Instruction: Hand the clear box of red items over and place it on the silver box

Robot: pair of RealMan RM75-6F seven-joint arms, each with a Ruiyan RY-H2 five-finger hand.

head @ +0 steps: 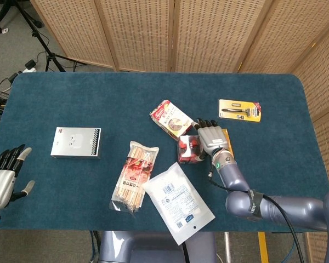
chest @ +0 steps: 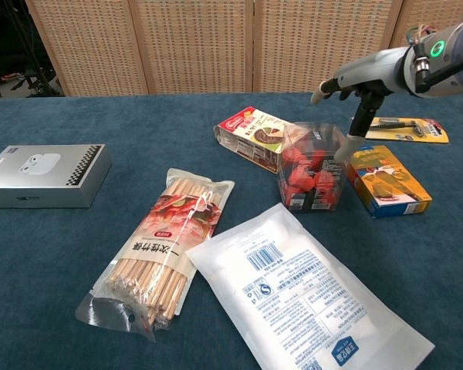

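Near the middle of the frame a clear box of red items [chest: 312, 176] sits on the blue table [chest: 54, 262], tilted a little. The right hand [chest: 352, 87] comes in from the upper right, fingers spread, its thumb [chest: 345, 146] reaching down to the box's upper right edge. An orange box [chest: 383, 179] lies just right of it, a red packet [chest: 250, 133] behind it at left. A silver box [chest: 41, 175] rests at the left edge. A chopstick pack [chest: 160, 251] and a white pouch [chest: 305, 296] fill the foreground.

blue table [head: 115, 98] | silver box [head: 75, 142] | clear box [chest: 312, 166] | chopstick pack [chest: 159, 250] | white pouch [chest: 302, 296]
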